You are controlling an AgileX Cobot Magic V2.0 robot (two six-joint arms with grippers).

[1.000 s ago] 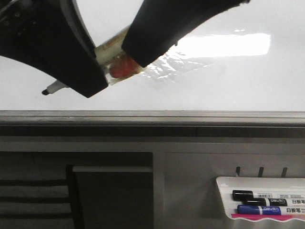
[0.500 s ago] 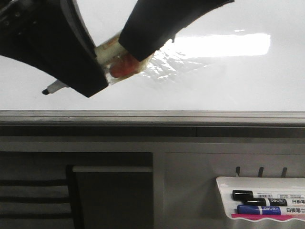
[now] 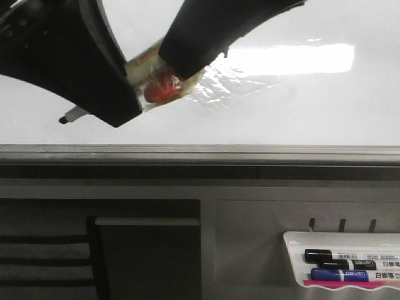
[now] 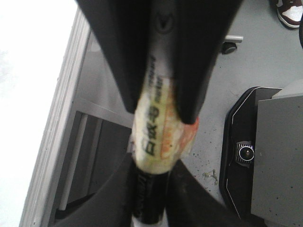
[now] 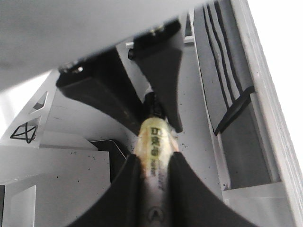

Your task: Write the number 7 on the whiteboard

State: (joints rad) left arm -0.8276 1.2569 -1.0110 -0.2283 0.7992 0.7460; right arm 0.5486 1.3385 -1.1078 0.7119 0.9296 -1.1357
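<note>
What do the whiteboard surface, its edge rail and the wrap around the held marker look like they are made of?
Whiteboard: glossy coated white panel, mirroring a bright light glare. Edge rail: grey metal, probably aluminium, with a dull brushed look. Wrap on the marker: yellowish translucent tape, wrinkled and shiny.

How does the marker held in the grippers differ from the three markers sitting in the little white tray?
The held marker hangs tilted in front of the whiteboard, clamped by both the left gripper and the right gripper; the tray markers lie flat and untouched in the tray. The held one is wrapped in yellowish tape with a red patch; the tray ones are unwrapped, two black-capped, one blue. All carry printed labels.
</note>
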